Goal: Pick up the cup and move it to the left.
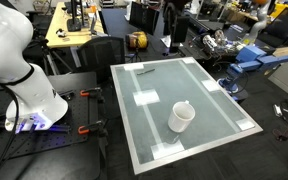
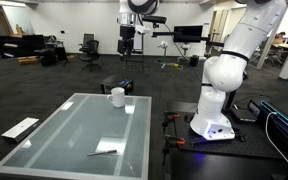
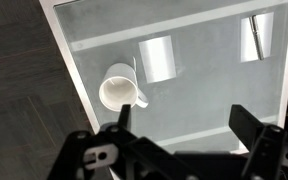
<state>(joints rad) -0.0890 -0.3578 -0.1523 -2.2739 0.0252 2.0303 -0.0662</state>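
White cup (image 1: 181, 117) upright near an edge of the glass tabletop (image 1: 169, 80); gripper (image 3: 184, 128) spread wide, holding nothing, hanging clear of the cup.

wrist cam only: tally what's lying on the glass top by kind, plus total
White cup: 1
Thin dark pen-like item: 1
Total: 2
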